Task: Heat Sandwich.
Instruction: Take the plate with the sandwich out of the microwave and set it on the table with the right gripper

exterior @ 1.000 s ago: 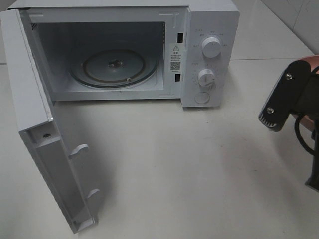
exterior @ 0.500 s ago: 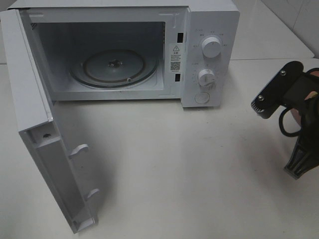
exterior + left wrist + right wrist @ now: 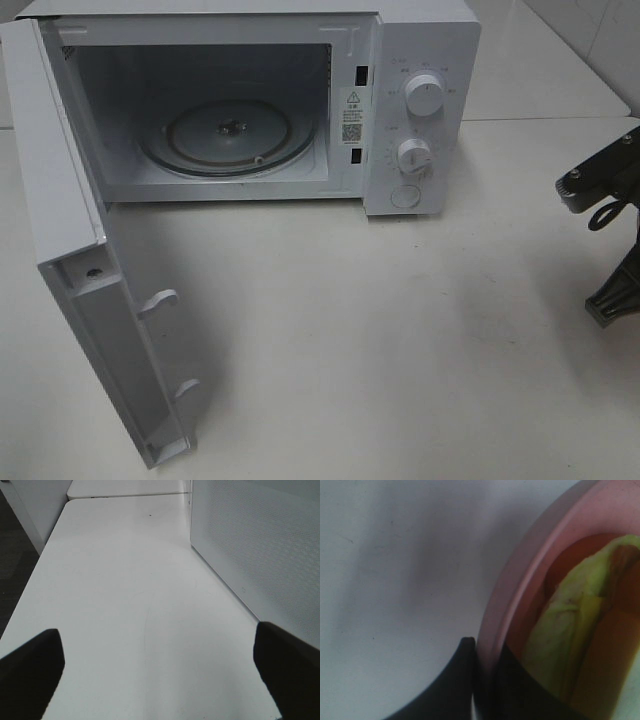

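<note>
Right arm has pulled back toward the frame's right edge since a second ago; in the high view only part of it (image 3: 610, 200) shows, and the microwave (image 3: 260, 105) stands open, empty. Left wrist: left gripper (image 3: 160, 680) spread wide over bare table (image 3: 125, 580), grasping nothing. Right wrist: right gripper (image 3: 482, 672) clenched on the pink plate (image 3: 520, 590) rim, sandwich (image 3: 570, 630) just beyond the fingers. Soft, light, squashable, likely to slide — carry by the plate rim, level.

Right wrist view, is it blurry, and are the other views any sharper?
Right wrist view: soft and out of focus, pink plate and sandwich smeared. Exterior high view: sharp, the microwave door casting a soft shadow. Left wrist view: table clear, fingertips blurred.
</note>
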### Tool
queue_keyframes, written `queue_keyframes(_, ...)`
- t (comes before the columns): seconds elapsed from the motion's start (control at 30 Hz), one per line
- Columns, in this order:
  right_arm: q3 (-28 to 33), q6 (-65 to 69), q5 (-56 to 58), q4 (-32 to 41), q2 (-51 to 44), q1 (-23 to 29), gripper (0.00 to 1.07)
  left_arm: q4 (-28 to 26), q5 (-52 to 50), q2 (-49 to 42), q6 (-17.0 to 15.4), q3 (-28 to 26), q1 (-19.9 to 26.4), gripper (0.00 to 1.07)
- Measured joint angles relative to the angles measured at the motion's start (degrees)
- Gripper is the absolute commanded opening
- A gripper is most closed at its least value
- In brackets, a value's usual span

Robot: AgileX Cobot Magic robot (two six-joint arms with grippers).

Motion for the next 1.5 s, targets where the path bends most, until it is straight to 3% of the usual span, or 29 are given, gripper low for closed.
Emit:
queue_keyframes(0.13,0.0,1.7,-2.1,-0.3,2.6,-2.0,0.00,0.0,0.0,0.0,0.0,0.0,0.0,0.98)
queue_keyframes(0.87,-0.6,16.0,-10.7,-12.4,17.1,-2.1,0.00,0.0,0.0,0.0,0.0,0.0,0.0,0.98)
queue_keyframes(1.13,-2.1,16.7,-11.2,-13.2,19.9,-2.1,0.01,0.0,0.0,0.0,0.0,0.0,0.0,0.98)
queue_keyframes(1.4,-2.1,17.1,-12.2,-12.8,20.3,-2.1,0.09,0.0,0.0,0.0,0.0,0.0,0.0,0.98)
queue_keyframes(1.5,-2.1,17.1,-12.0,-12.3,20.3,-2.1,0.19,0.0,0.0,0.0,0.0,0.0,0.0,0.98)
